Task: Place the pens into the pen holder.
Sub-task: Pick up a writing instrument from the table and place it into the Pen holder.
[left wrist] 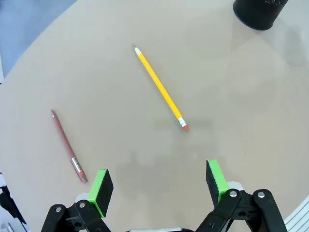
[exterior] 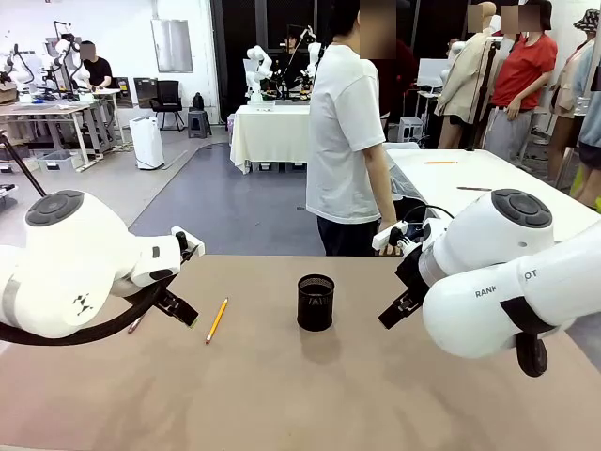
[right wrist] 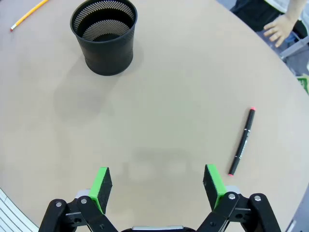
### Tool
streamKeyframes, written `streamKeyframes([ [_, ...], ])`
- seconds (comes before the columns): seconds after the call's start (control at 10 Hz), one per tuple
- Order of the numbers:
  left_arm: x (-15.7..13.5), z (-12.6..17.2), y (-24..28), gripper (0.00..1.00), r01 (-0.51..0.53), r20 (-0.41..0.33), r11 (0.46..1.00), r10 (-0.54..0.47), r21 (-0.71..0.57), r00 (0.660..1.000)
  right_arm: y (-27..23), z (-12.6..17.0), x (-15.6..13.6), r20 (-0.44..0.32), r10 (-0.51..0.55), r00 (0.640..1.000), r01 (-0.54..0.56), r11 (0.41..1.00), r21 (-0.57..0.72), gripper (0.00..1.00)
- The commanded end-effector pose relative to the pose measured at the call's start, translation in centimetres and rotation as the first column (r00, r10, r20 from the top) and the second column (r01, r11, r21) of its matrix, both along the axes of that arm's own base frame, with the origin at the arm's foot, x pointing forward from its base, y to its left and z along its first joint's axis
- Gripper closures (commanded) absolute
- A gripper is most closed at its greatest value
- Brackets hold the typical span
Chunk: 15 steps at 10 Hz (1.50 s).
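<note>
Pickup had not begun: pencil (left wrist: 161, 89), brown pen (left wrist: 66, 145) and black pen (right wrist: 241, 141) lay outside the holder (right wrist: 104, 36). Left gripper (left wrist: 159, 186) and right gripper (right wrist: 157, 186) hung spread, empty; next, one should lower over a pen.

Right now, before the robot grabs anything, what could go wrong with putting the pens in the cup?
1. The yellow pencil, pinkish-brown pen and black pen lie flat and are thin, so the open left gripper or right gripper might let one slip.
2. The pen holder stands free; a pen hitting its rim could tip it.
3. A person's hand is near the table edge beyond the black pen, so the right gripper might come close.
</note>
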<state>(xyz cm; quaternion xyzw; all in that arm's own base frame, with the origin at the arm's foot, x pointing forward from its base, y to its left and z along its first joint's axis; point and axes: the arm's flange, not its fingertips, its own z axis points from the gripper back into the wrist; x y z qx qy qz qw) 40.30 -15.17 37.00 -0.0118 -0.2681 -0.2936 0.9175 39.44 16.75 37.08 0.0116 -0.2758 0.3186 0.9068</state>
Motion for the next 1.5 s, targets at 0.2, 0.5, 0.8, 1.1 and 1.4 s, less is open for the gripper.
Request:
streamKeyframes([
  [0.2,-0.01,0.02,-0.01,0.0,0.0,0.0,1.0,0.0,0.0,1.0,-0.01,0.01,0.0,0.0,-0.001,1.0,0.001,1.0,0.001,0.0],
  [0.5,-0.01,0.02,-0.01,0.0,0.0,0.0,1.0,0.0,0.0,1.0,-0.01,0.01,0.0,0.0,-0.001,1.0,0.001,1.0,0.001,0.0],
  [0.8,-0.01,0.02,-0.01,0.0,0.0,0.0,1.0,0.0,0.0,1.0,-0.01,0.01,0.0,0.0,-0.001,1.0,0.001,1.0,0.001,0.0],
  [1.1,-0.01,0.02,-0.01,0.0,0.0,0.0,1.0,0.0,0.0,1.0,-0.01,0.01,0.0,0.0,-0.001,1.0,0.001,1.0,0.001,0.0],
  [1.4,-0.01,0.02,-0.01,0.0,0.0,0.0,1.0,0.0,0.0,1.0,-0.01,0.01,0.0,0.0,-0.001,1.0,0.001,1.0,0.001,0.0],
])
